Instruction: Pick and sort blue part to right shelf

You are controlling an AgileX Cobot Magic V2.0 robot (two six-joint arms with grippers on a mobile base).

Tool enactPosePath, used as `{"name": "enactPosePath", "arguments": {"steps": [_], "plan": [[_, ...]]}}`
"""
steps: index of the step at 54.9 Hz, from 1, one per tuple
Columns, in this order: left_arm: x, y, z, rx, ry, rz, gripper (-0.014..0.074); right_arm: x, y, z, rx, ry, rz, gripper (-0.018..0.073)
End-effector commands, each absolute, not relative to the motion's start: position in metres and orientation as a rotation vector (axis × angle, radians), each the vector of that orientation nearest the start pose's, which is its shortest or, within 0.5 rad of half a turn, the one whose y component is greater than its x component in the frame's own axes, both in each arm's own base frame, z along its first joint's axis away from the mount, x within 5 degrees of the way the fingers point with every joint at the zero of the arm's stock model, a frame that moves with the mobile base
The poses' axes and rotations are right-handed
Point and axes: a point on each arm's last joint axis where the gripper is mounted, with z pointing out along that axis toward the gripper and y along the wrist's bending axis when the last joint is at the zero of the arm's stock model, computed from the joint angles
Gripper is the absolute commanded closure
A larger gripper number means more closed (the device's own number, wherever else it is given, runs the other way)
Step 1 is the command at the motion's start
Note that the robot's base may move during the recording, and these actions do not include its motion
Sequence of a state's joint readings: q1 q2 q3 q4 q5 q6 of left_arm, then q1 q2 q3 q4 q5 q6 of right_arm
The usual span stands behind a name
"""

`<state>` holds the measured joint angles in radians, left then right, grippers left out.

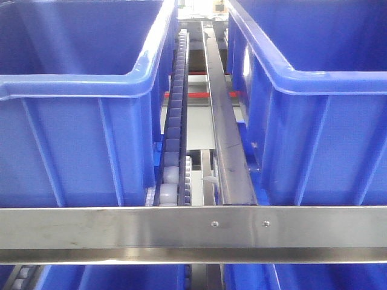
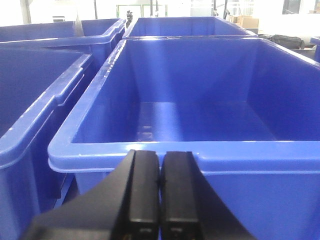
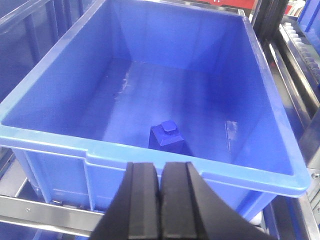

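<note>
The blue part (image 3: 169, 137), a small solid block with a stubby cap knob, stands upright on the floor of a large blue bin (image 3: 60, 105) in the right wrist view, near the bin's front wall. My right gripper (image 3: 160, 172) is shut and empty, just outside and above that bin's front rim, apart from the part. My left gripper (image 2: 160, 162) is shut and empty in front of another empty blue bin (image 2: 200, 150). The right shelf shows in the front view as a steel front rail (image 1: 193, 232) with roller tracks (image 1: 175, 121). Neither gripper shows in the front view.
Two large blue bins (image 1: 78, 121) (image 1: 320, 115) flank a steel divider bar (image 1: 221, 121) in the front view. More blue bins (image 2: 30, 100) stand left of and behind the left gripper. A steel rail (image 3: 45, 210) runs under the right bin.
</note>
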<state>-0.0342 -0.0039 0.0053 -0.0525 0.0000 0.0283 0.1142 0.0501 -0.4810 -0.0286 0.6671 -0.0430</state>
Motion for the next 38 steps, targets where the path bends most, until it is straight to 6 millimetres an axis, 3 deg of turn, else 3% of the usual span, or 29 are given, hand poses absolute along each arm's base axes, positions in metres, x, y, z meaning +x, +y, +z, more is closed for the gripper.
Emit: {"name": "enactPosePath", "arguments": {"steps": [1, 12, 24, 38], "plan": [[0.055, -0.002, 0.21, 0.009, 1.403, -0.05, 0.0471, 0.017, 0.0, 0.32, -0.143, 1.621, 0.018, 0.0517], [0.055, -0.002, 0.21, 0.009, 1.403, -0.05, 0.0471, 0.03, 0.002, 0.305, -0.072, 1.572, 0.059, 0.0517], [0.055, -0.002, 0.21, 0.009, 1.403, -0.05, 0.0471, 0.052, 0.003, 0.255, -0.019, 1.524, 0.062, 0.0517], [0.055, -0.002, 0.21, 0.009, 1.405, -0.05, 0.0471, 0.055, 0.002, 0.207, 0.019, 1.473, 0.094, 0.0517]]}}
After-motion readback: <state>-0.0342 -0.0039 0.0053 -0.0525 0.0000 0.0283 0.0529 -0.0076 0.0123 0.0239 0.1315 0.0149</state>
